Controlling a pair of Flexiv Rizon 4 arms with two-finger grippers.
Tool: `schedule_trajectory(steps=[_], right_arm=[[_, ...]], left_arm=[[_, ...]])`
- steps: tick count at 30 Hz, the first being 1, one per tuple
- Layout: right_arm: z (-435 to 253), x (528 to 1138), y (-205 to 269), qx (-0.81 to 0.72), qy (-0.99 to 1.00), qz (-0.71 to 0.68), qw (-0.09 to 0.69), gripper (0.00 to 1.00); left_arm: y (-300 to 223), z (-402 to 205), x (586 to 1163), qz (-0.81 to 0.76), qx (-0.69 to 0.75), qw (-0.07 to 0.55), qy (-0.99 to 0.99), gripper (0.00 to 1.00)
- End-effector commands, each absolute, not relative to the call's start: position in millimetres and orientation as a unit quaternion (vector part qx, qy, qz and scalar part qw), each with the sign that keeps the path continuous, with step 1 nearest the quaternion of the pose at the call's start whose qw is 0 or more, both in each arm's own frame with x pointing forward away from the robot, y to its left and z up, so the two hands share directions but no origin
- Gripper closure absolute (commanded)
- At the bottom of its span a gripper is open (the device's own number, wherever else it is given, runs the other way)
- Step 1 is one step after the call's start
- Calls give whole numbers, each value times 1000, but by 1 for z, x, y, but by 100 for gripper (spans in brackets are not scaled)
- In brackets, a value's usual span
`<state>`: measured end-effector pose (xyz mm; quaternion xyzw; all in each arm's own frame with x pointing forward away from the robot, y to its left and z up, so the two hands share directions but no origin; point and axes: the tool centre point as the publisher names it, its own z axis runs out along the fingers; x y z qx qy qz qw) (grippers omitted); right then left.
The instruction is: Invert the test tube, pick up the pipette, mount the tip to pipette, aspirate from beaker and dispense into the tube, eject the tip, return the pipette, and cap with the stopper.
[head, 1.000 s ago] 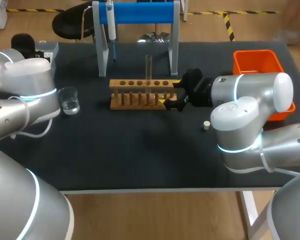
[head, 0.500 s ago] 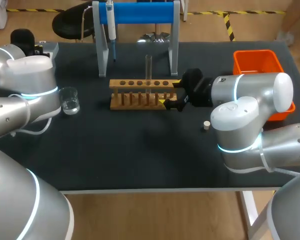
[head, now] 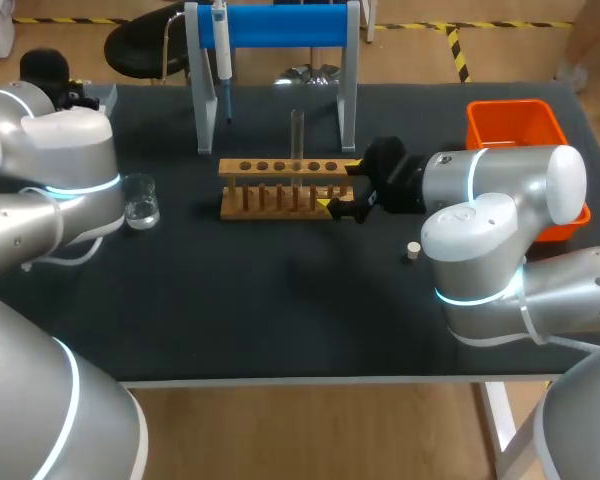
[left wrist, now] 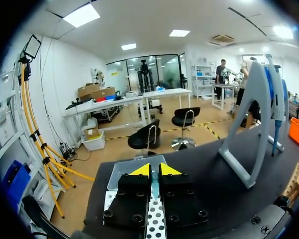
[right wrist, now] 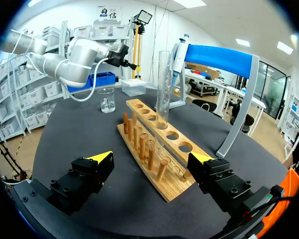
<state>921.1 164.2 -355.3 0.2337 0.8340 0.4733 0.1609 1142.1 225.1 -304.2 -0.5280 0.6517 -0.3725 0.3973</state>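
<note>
A clear test tube [head: 297, 133] stands upright in the wooden rack [head: 280, 190]. My right gripper [head: 342, 192] is open at the rack's right end; in the right wrist view the rack [right wrist: 154, 144] runs out ahead from between its fingers [right wrist: 152, 158], with the tube [right wrist: 164, 84] further along. The pipette [head: 221, 45] hangs on the blue stand [head: 272, 28]. A glass beaker [head: 139, 200] sits left of the rack. My left gripper [left wrist: 155, 170] is shut on a pipette tip, over a clear tip box [left wrist: 120, 172] at the table's far left corner. A small stopper [head: 413, 250] lies beside my right arm.
An orange bin [head: 516, 125] stands at the back right, partly behind my right arm. The stand's grey legs [head: 205, 110] rise just behind the rack. Bare dark mat spreads across the table's front half [head: 280, 310].
My left arm has risen slightly. The right arm and the objects on the table have kept still.
</note>
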Motion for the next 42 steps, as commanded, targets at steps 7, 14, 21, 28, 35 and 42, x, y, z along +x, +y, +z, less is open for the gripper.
schedule_trajectory(steps=[7, 14, 21, 28, 35, 42], right_arm=[[-356, 921, 165, 234, 834, 473, 161, 0], [-356, 921, 165, 234, 834, 473, 161, 0], [-356, 921, 165, 234, 834, 473, 161, 0], [-356, 921, 165, 234, 834, 473, 161, 0], [-356, 921, 165, 234, 834, 473, 161, 0], [-356, 921, 165, 234, 834, 473, 161, 0]], left_arm=[[215, -281, 1133, -380, -512, 409, 652, 100], [184, -249, 1110, -413, -470, 371, 686, 100], [127, -213, 1064, -440, -396, 312, 743, 100], [71, -186, 1009, -460, -324, 230, 794, 100], [71, -186, 1009, -460, -324, 230, 794, 100], [71, -186, 1009, -460, -324, 230, 794, 100]])
